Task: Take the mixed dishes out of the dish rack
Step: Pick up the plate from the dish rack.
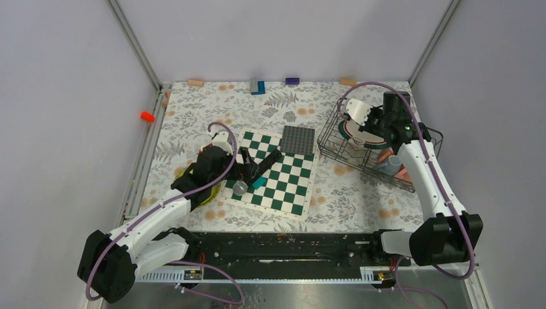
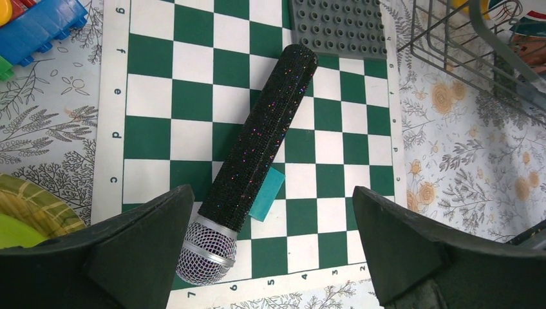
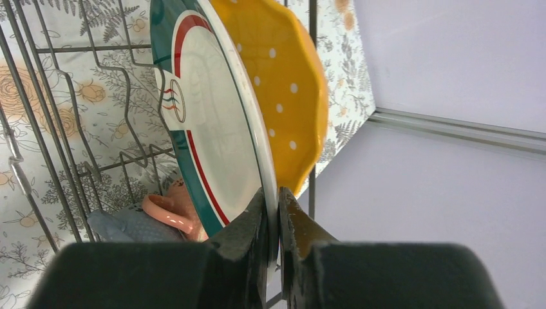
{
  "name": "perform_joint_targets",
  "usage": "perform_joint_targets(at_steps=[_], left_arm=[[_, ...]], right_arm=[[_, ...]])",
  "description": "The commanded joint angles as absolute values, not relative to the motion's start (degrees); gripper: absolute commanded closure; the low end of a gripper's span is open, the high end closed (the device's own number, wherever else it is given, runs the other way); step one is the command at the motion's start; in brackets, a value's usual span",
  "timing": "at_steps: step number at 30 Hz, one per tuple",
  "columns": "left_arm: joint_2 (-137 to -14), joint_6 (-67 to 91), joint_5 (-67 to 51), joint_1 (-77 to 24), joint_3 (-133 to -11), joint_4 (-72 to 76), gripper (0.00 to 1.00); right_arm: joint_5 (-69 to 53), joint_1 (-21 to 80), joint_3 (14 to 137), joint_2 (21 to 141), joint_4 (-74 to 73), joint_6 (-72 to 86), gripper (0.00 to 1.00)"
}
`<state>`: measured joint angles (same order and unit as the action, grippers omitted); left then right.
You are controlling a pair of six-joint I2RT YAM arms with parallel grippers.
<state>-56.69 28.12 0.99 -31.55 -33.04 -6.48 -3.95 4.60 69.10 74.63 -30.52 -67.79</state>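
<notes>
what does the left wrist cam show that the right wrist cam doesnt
Only the left wrist: the open left gripper over the chessboard, where a black glitter microphone lies partly over a teal block, with the grey studded plate beyond. Only the right wrist: the right gripper shut on the rim of the red-and-green-banded white plate, a pink mug below. Both: the dish rack wires and the floral table cover.

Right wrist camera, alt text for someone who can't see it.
The right gripper pinches the rim of a white plate with red and teal bands, standing upright in the dish rack. A yellow dotted plate stands beside it; a pink mug lies lower down.
</notes>
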Motion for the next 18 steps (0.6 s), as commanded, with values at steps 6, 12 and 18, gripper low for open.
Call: perform_joint_targets(at_steps=[6, 12, 18], left_arm=[[-52.2, 28.6, 0.3, -31.4, -33.8, -4.7, 0.01], [-49.8, 28.7, -1.8, -31.4, -32.8, -4.4, 0.01], [-46.9, 28.9, -2.4, -31.4, -31.4, -4.1, 0.01]], right_arm=[[-2.0, 4.6, 68.2, 66.9, -23.1, -69.9, 1.0], [-3.7, 4.6, 67.6, 63.3, -21.8, -68.8, 1.0], [-6.7, 4.6, 66.5, 58.7, -20.5, -67.3, 1.0]])
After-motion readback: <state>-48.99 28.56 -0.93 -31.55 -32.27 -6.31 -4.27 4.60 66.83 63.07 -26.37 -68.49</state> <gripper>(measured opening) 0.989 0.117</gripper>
